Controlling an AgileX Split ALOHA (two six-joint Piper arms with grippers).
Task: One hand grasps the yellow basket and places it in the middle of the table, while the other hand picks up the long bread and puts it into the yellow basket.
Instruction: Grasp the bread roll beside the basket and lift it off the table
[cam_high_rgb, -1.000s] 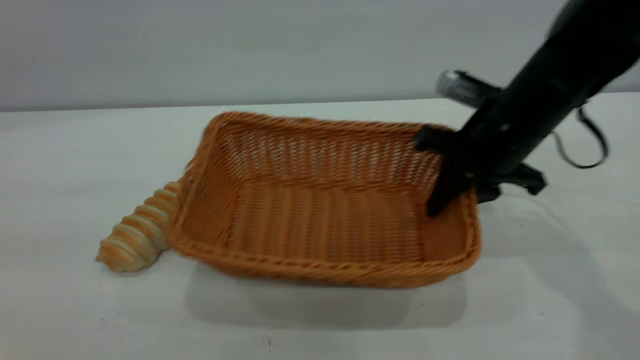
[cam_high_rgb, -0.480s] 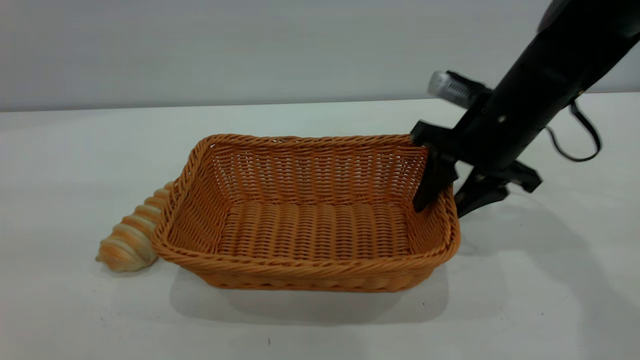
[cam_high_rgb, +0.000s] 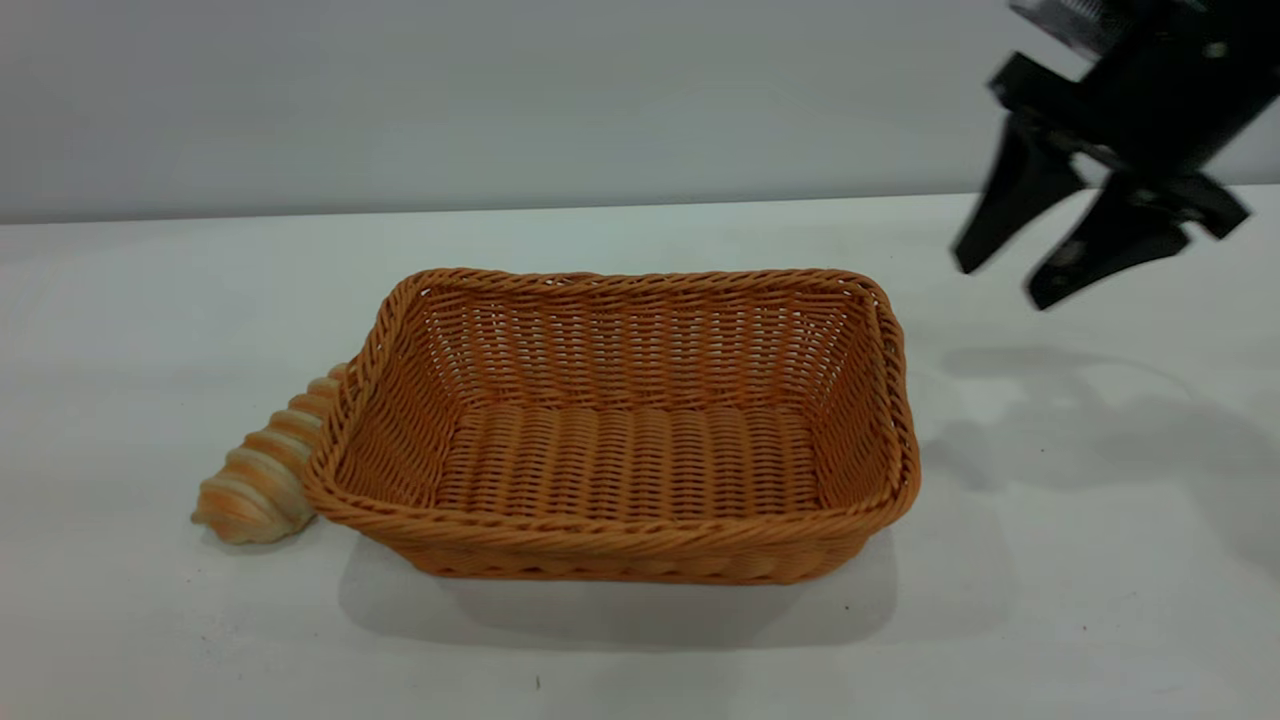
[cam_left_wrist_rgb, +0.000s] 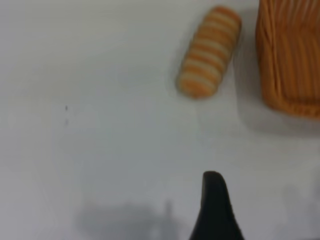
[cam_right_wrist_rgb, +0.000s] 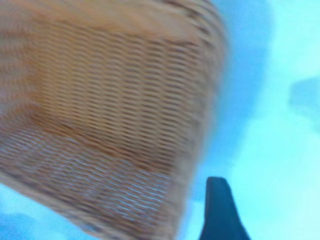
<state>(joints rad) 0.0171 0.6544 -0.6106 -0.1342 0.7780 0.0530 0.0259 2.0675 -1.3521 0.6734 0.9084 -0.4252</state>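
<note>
The yellow basket (cam_high_rgb: 610, 535) stands upright and empty on the middle of the white table (cam_high_rgb: 1100, 560). The long bread (cam_high_rgb: 265, 475) lies on the table against the basket's left end, outside it. My right gripper (cam_high_rgb: 1003, 283) is open and empty, raised in the air above and to the right of the basket, clear of its rim. The right wrist view shows the basket's inside (cam_right_wrist_rgb: 115, 100) below one finger (cam_right_wrist_rgb: 220, 210). My left gripper (cam_left_wrist_rgb: 248, 200) is out of the exterior view; its wrist view shows one finger (cam_left_wrist_rgb: 216, 205) over bare table, with the bread (cam_left_wrist_rgb: 209, 52) and the basket's end (cam_left_wrist_rgb: 292, 60) ahead.
The right arm's shadow (cam_high_rgb: 1080, 420) falls on the table right of the basket. A plain grey wall runs behind the table's far edge (cam_high_rgb: 600, 205). A few dark specks dot the tabletop near the front.
The basket was set down flat from a tilt, touching the bread. My right gripper let go of its right rim and rose up and to the right.
</note>
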